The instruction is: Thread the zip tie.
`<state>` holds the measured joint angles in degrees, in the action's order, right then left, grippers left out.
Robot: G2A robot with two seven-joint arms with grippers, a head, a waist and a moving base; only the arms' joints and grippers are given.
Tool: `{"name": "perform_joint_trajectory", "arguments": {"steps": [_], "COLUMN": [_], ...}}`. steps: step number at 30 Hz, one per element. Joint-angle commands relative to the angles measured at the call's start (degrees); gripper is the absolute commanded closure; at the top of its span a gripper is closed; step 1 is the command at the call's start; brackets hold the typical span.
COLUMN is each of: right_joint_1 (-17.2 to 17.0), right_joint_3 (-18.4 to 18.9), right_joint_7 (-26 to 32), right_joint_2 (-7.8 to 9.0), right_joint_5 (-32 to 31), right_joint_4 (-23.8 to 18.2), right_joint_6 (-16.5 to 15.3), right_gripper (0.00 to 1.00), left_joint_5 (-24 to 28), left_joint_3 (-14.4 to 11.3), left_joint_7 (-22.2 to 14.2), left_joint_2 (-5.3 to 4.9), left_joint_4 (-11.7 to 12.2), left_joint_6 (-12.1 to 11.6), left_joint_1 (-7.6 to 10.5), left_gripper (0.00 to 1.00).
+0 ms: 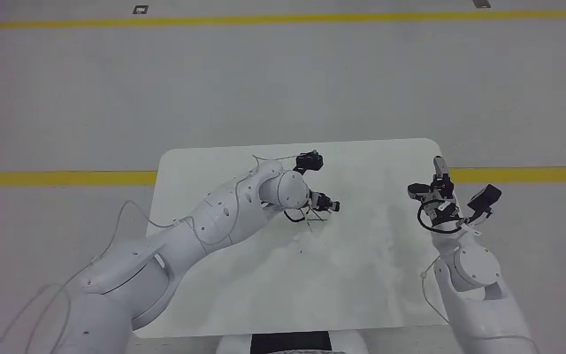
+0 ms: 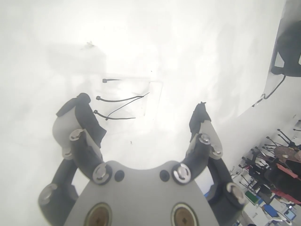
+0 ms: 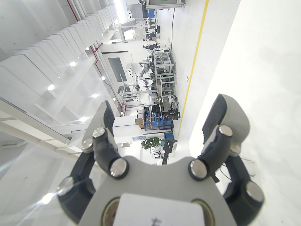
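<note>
**Left end effector (image 2: 142, 102) open above three zip ties (image 2: 117, 100) on the white tabletop (image 1: 371, 283)**

The zip ties lie flat near the tabletop's middle, close to one finger (image 2: 81, 116) of the left end effector. Their long axes are roughly parallel, with heads toward that finger and tails pointing across the open gap. Two of them cross. The right end effector (image 3: 162, 106), spread wide and empty, hangs at the tabletop's right edge.

No text seems legible on anything here
</note>
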<state>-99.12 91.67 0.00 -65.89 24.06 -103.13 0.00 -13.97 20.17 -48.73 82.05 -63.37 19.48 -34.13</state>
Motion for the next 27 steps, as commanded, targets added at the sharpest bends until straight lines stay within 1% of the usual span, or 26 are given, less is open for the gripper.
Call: {"name": "perform_joint_trajectory", "arguments": {"steps": [1,4,7,10,14,17,21,27], "right_joint_1": [0.0,0.0,0.0,0.0,0.0,0.0,0.0,0.0], "right_joint_3": [0.0,0.0,0.0,0.0,0.0,0.0,0.0,0.0], "right_joint_7": [0.0,0.0,0.0,0.0,0.0,0.0,0.0,0.0], "right_joint_2": [0.0,0.0,0.0,0.0,0.0,0.0,0.0,0.0], "right_joint_5": [0.0,0.0,0.0,0.0,0.0,0.0,0.0,0.0], "right_joint_4": [0.0,0.0,0.0,0.0,0.0,0.0,0.0,0.0], "right_joint_6": [0.0,0.0,0.0,0.0,0.0,0.0,0.0,0.0], "right_gripper": [0.0,0.0,0.0,0.0,0.0,0.0,0.0,0.0], "left_joint_5": [-0.9,-2.26,-4.31,-6.96,-11.06,-14.24,-18.43,-18.75], "left_joint_3": [0.01,0.07,0.14,0.58,1.88,3.72,6.95,7.23], "left_joint_7": [-0.99,-2.87,-4.73,-5.64,-6.76,-7.39,-8.35,-8.45], "left_joint_2": [0.2,0.67,1.32,2.09,3.09,3.75,4.26,4.29], "left_joint_4": [-0.31,-0.28,0.49,1.2,2.08,1.75,0.69,0.61], "left_joint_6": [0.0,0.0,0.0,0.0,0.0,0.0,0.0,0.0], "left_joint_1": [0.08,0.19,0.3,0.1,-0.83,-1.95,-4.42,-4.63], "left_gripper": [0.0,0.0,0.0,0.0,0.0,0.0,0.0,0.0]}}
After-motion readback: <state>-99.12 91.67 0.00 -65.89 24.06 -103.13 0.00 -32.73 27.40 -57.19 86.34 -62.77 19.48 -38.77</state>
